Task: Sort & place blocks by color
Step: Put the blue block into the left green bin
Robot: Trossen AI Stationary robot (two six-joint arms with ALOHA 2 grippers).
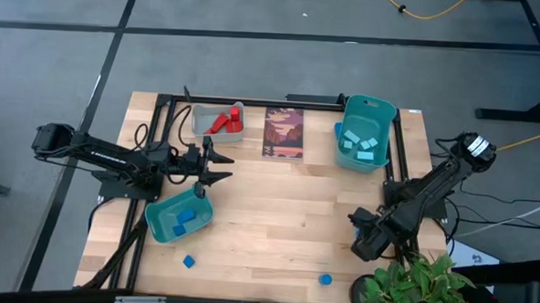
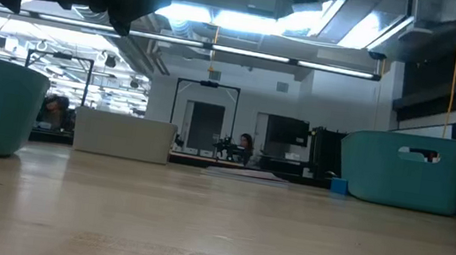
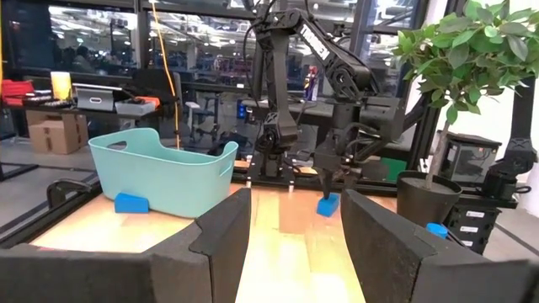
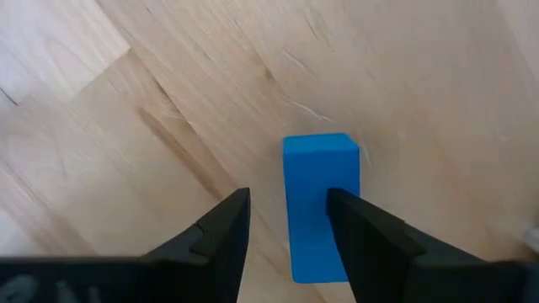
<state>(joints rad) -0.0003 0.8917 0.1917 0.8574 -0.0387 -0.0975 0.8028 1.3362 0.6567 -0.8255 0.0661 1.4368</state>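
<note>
My right gripper (image 4: 286,223) is open and points down near the table's right near corner (image 1: 362,233). Its fingers stand just over a blue bar block (image 4: 320,202) that lies flat on the wood (image 3: 328,204); one finger partly covers it, and I cannot tell if it touches. My left gripper (image 1: 226,165) is open and empty, level, above the far rim of the near-left teal bin (image 1: 162,227), which holds blue blocks (image 1: 187,219). Red blocks (image 1: 224,122) lie in the grey bin (image 1: 203,118). Cyan blocks (image 1: 361,146) lie in the far-right teal bin (image 1: 381,111). Two blue blocks (image 1: 188,260) (image 1: 325,279) lie loose near the table's near edge.
A dark picture card (image 1: 284,132) lies between the grey bin and the far-right bin. One small blue block (image 1: 337,129) sits beside the far-right bin. A potted plant (image 1: 415,286) stands at the right near corner, close to my right arm. Bare wood spans the table's middle (image 1: 286,207).
</note>
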